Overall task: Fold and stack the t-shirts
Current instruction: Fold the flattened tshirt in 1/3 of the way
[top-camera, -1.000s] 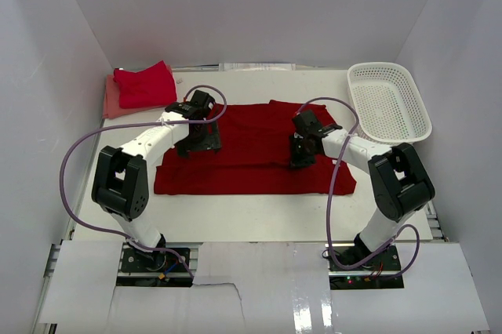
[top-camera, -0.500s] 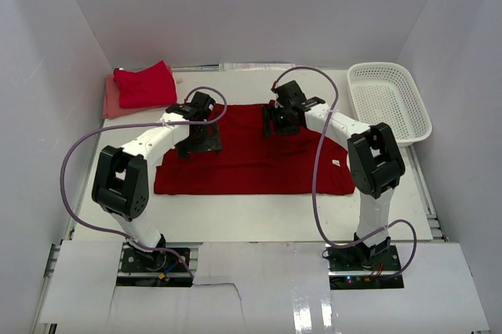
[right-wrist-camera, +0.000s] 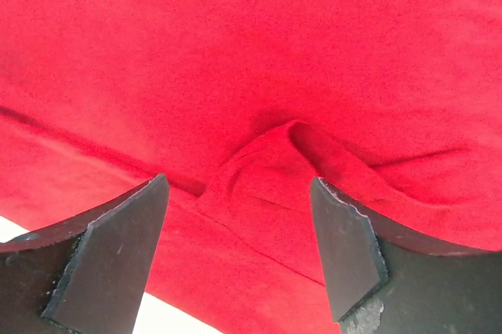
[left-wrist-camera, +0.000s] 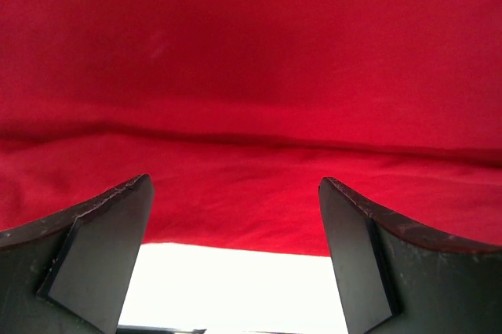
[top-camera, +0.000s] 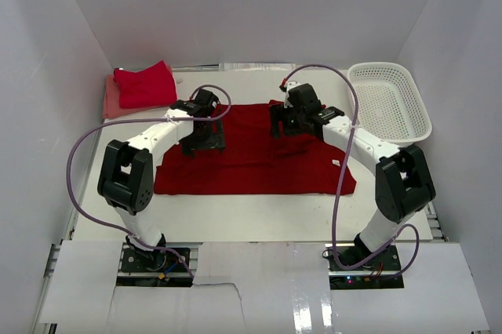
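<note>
Your right arm has swung from the shirt's near right part to its far edge, and its claw, pinched a second ago, now stands spread; your left arm has barely shifted.

From above, the shirt (top-camera: 255, 157) lies flat on the worktop (top-camera: 251, 208) with its long axis running left to right. The left claw (top-camera: 202, 136) is over its left part and the right claw (top-camera: 286, 124) over its far edge, just right of centre. The stack (top-camera: 143, 83) sits well beyond and to the left of the left claw, so that arm is the nearer one for any carry that way.

At the left wrist, the left claw (left-wrist-camera: 234, 185) is wide apart and holds nothing. Shirt (left-wrist-camera: 251, 59) fills everything ahead of it, a crease (left-wrist-camera: 251, 139) runs crosswise, and bare worktop (left-wrist-camera: 235, 279) shows just behind the tips.

At the right wrist, the right claw (right-wrist-camera: 237, 183) is spread and empty. A raised pucker (right-wrist-camera: 274, 146) in the shirt (right-wrist-camera: 251, 36) sits just ahead, between the jaws. I judge that is your easiest pinch point.
</note>
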{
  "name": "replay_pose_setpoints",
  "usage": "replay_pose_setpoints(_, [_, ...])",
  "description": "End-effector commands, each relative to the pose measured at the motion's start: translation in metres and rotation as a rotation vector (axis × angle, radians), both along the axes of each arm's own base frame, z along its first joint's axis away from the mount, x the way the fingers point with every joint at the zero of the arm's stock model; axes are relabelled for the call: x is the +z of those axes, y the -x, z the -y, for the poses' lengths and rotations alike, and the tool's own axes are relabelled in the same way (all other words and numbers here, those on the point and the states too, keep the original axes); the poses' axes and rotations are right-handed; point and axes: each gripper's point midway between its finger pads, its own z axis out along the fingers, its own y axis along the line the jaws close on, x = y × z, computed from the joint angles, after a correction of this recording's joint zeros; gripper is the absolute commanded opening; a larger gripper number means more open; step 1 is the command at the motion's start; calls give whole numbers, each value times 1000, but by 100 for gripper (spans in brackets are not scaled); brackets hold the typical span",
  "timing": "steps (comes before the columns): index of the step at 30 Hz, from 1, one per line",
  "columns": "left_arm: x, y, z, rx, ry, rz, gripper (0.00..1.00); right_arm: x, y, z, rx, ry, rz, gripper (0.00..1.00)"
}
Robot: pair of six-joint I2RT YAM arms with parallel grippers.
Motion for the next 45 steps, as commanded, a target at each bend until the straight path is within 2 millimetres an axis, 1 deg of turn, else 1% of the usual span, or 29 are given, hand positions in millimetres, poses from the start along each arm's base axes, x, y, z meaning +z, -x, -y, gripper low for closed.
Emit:
replay_pose_setpoints(1, [22,-22,36,-87,116,70,98,1,-6,19,-37,92,44,78])
replay_pose_setpoints(2, [26,-27,45,-97,126,82,98,-3,-5,22,-42,108,32,78])
replay_pose_setpoints(3, [27,-26,56,-115,131,86,98,-7,-5,25,-52,124,22,74])
replay_pose_setpoints(5, [29,-27,74,-115,166,84,98,-19,-1,29,-72,143,-26,70])
replay_pose_setpoints(7, [29,-25,94,-127,234,71,98,-27,0,29,-78,139,-60,63])
replay_pose_setpoints(8, [28,-19,109,-146,273,59,98,-29,1,25,-67,108,-82,63])
replay_pose_setpoints(9, [30,-18,123,-137,334,64,98,-33,-2,25,-74,101,-95,64])
replay_pose_setpoints(10, [30,-17,130,-129,355,77,98,-34,-3,23,-71,92,-102,65])
replay_pose_setpoints(11, [32,-7,147,-153,398,70,98,-35,-4,20,-59,82,-112,66])
replay_pose_setpoints(12, [32,1,153,-131,430,66,98,-37,-6,20,-55,85,-112,67])
replay_pose_setpoints(13, [37,5,169,-150,474,88,98,-40,-11,16,-42,89,-116,68])
replay_pose_setpoints(14, [37,10,174,-152,490,89,98,-41,-14,16,-36,97,-114,68])
replay_pose_setpoints(15, [39,13,179,-144,508,93,98,-47,-17,15,-27,112,-118,67])
replay_pose_setpoints(17, [36,22,188,-162,505,82,98,-53,-20,14,-12,123,-123,65])
replay_pose_setpoints(19, [30,26,191,-163,503,64,98,-61,-24,13,2,134,-128,60])
replay_pose_setpoints(20, [29,29,192,-165,504,57,98,-62,-22,7,31,108,-145,58])
replay_pose_setpoints(21, [27,30,192,-164,500,52,98,-64,-23,8,30,104,-150,48])
replay_pose_setpoints(22, [24,32,191,-162,495,46,98,-68,-23,6,38,104,-158,44])
replay_pose_setpoints(25, [20,33,189,-161,484,43,98,-69,-25,2,50,93,-158,34])
replay_pose_setpoints(26, [19,33,189,-165,479,43,98,-67,-26,0,59,87,-156,26])
replay_pose_setpoints(29, [15,34,187,-166,469,37,98,-64,-29,-2,63,76,-145,9])
replay_pose_setpoints(32, [12,36,189,-171,469,24,98,-58,-35,-5,79,71,-118,8])
replay_pose_setpoints(33, [11,36,190,-173,469,22,98,-52,-39,-7,85,66,-100,8])
replay_pose_setpoints(38, [2,40,194,-185,463,-4,98,-36,-54,-12,91,59,-47,8])
replay_pose_setpoints(41, [-2,43,196,-191,458,-13,98,-27,-57,-23,126,16,-36,8])
replay_pose_setpoints(42, [-3,43,197,-192,456,-15,98,-29,-58,-26,132,8,-40,8])
replay_pose_setpoints(43, [-5,44,197,-195,453,-19,98,-24,-59,-33,154,-17,-37,8])
replay_pose_setpoints(44, [-6,45,197,-197,451,-22,98,-23,-60,-35,163,-28,-40,8])
replay_pose_setpoints(45, [-6,45,198,-198,451,-24,98,-27,-60,-38,172,-34,-51,8])
